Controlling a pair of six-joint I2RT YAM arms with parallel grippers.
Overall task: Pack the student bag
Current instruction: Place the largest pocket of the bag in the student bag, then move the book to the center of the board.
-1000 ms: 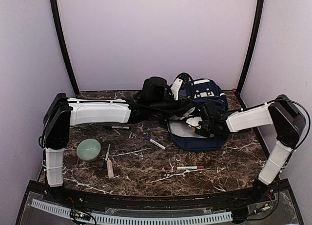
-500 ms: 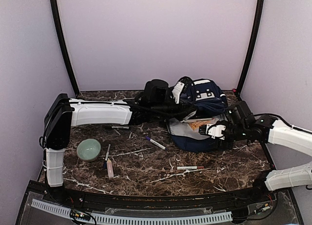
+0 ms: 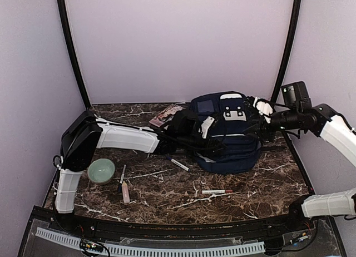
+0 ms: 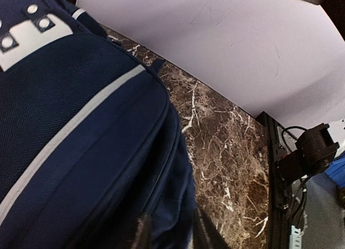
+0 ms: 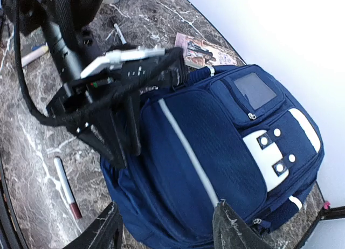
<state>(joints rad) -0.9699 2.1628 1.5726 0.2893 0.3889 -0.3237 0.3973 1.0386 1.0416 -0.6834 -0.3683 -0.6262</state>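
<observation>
Overhead, right arm [image 3: 339, 129] holds jaws open above student bag [image 3: 233, 136]; left arm [image 3: 125, 137] stretches low, jaws unclear.

Pale lilac walls [image 3: 178, 45], black corner posts [image 3: 69, 45], dark, seemingly marble tabletop [image 3: 167, 196].

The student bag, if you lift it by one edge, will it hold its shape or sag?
The student bag looks like soft fabric that bulges and creases, so it would probably sag rather than stay stiff. Lying flat and wide on the marble table, it seems unlikely to roll or tip.
</observation>
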